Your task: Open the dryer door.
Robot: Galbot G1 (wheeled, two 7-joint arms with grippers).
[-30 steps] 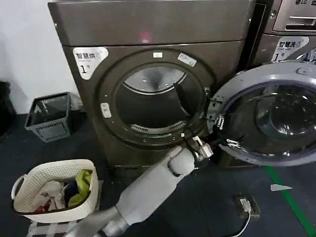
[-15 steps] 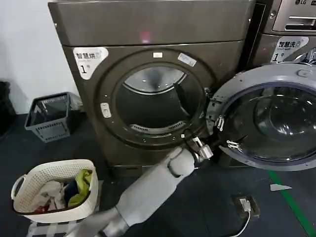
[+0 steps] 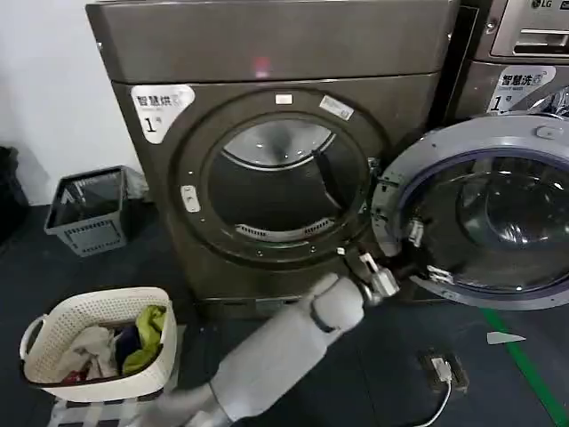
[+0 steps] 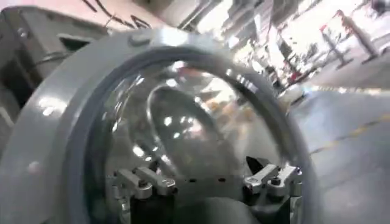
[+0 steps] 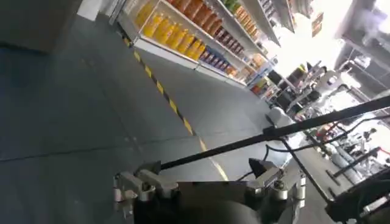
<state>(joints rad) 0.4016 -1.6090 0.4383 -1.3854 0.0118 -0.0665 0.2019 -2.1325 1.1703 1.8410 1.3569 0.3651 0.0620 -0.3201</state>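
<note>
The bronze-grey dryer (image 3: 267, 53) with a white "1" sticker (image 3: 160, 108) stands in the middle of the head view, its round drum opening (image 3: 280, 191) uncovered. The dryer door (image 3: 471, 142) hangs swung out to the right, grey inner face and domed glass towards me. My left gripper (image 3: 425, 253) is open at the door's lower hinge-side rim, holding nothing. In the left wrist view the dryer door (image 4: 73, 115) spreads behind my open left gripper (image 4: 207, 182). My right gripper (image 5: 204, 182) is open over bare floor, away from the dryer.
A white laundry basket (image 3: 53, 325) with clothes sits on the floor at lower left. A dark grey basket (image 3: 89, 209) stands beside the dryer's left side. The LG machine (image 3: 524, 53) is behind the open door. A plug and cable (image 3: 442, 369) and a green floor line (image 3: 524, 365) lie at lower right.
The door swung a little wider a second ago and has held since. My left gripper and forearm have shifted right and slightly down along the door's lower rim.
</note>
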